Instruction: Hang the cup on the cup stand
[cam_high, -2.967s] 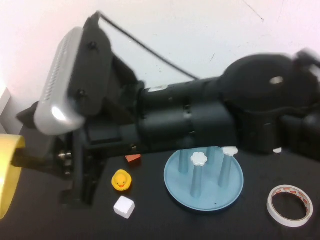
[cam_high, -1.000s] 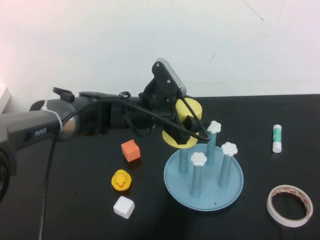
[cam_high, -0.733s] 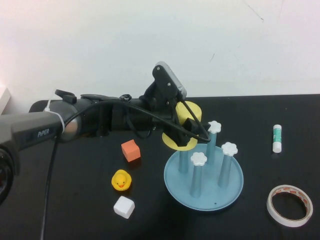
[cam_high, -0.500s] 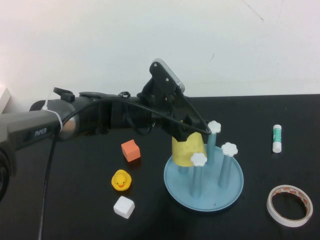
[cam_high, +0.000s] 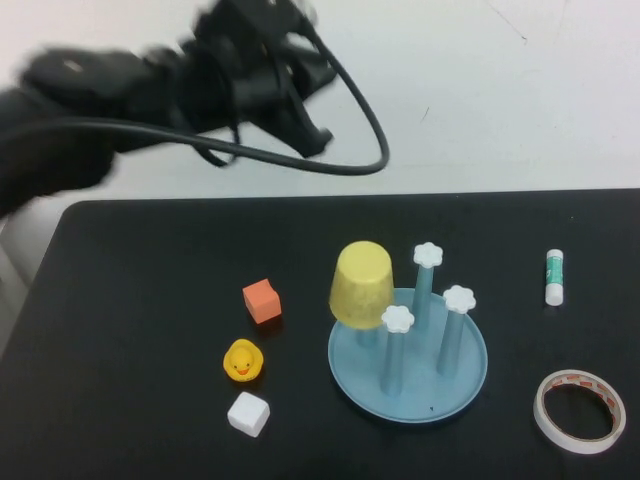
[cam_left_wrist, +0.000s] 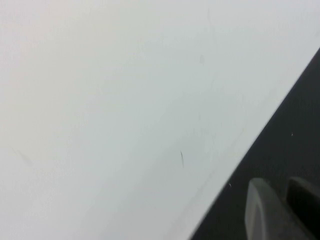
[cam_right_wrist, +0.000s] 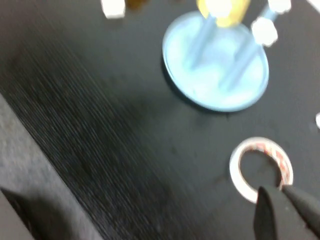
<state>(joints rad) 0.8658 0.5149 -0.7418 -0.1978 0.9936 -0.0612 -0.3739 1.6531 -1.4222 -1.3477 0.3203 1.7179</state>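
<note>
The yellow cup (cam_high: 362, 284) sits upside down over the far-left post of the light-blue cup stand (cam_high: 430, 385); nothing holds it. My left gripper (cam_high: 308, 138) is raised above the table's back edge, well up and left of the cup, blurred. In the left wrist view my left gripper (cam_left_wrist: 277, 187) faces the white wall, with its fingers close together and nothing between them. My right gripper (cam_right_wrist: 280, 192) is out of the high view; its wrist view shows it shut above the tape roll (cam_right_wrist: 260, 170), with the cup (cam_right_wrist: 223, 11) and the stand (cam_right_wrist: 210, 75) beyond.
An orange cube (cam_high: 262, 301), a yellow duck (cam_high: 242, 362) and a white cube (cam_high: 248, 413) lie left of the stand. A glue stick (cam_high: 555, 277) and the tape roll (cam_high: 579, 410) lie to its right. The left arm's cable (cam_high: 350, 90) loops above the table's back edge.
The left gripper let go of the cup, which now sits upside down on a post. The left arm has pulled away up and back to the left.
</note>
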